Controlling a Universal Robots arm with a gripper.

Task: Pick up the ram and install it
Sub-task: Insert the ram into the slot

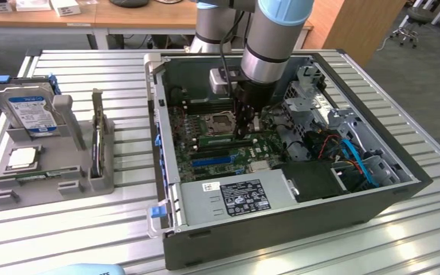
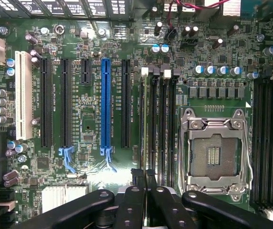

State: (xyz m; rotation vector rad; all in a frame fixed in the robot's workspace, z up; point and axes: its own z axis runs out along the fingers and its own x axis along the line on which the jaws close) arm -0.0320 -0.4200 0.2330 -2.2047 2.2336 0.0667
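My gripper (image 1: 247,133) reaches down into the open computer case (image 1: 357,200), just beside the empty CPU socket (image 1: 218,121). In the wrist view its black fingers (image 2: 132,200) stand close together, shut on the ram (image 2: 142,124). From there the ram shows edge-on as a thin pale greenish line along the memory slot nearest the expansion slots. In the exterior view the ram (image 1: 216,138) is a narrow green strip standing at the gripper's tips, over the motherboard (image 1: 204,152). Whether it is seated in the slot I cannot tell.
At the exterior view's left, a grey tray (image 1: 67,186) holds a hard drive (image 1: 29,109) and a square silver processor chip (image 1: 23,157). Inside the case are a blue expansion slot (image 2: 105,105), several empty memory slots (image 2: 162,124), the power supply (image 1: 235,197) and blue cables (image 1: 357,160).
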